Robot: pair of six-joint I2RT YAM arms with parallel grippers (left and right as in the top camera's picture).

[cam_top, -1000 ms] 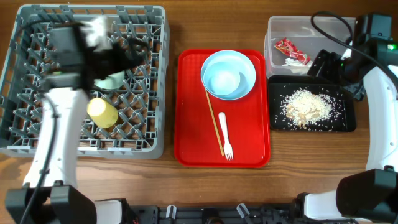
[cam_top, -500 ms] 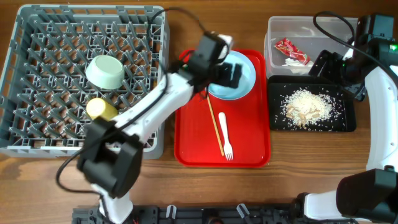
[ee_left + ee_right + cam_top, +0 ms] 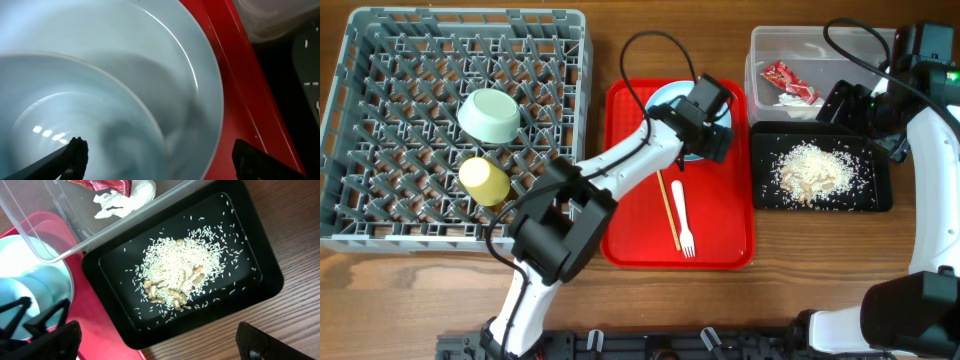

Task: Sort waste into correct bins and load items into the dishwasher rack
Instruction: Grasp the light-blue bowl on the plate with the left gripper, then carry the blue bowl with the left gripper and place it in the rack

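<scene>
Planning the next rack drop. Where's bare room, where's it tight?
Rack: free right of the green bowl and yellow cup, and along its far row. Red tray: bare strip right of the fork. Crowded: tray's far end, left arm over the blue bowl.

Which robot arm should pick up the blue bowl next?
Left. The left gripper hangs open right over the blue bowl; the right gripper is away by the black tray.

We noted a grey lattice rack (image 3: 360, 60), a pale-green bowl (image 3: 488, 115), a yellow cup (image 3: 484, 180), a red serving tray (image 3: 630, 230), a pale-blue plate (image 3: 165, 45), a white fork (image 3: 682, 220), whitish-beige crumbs (image 3: 180, 265), a black tray (image 3: 240, 315) and a red printed wrapper (image 3: 790, 82).
</scene>
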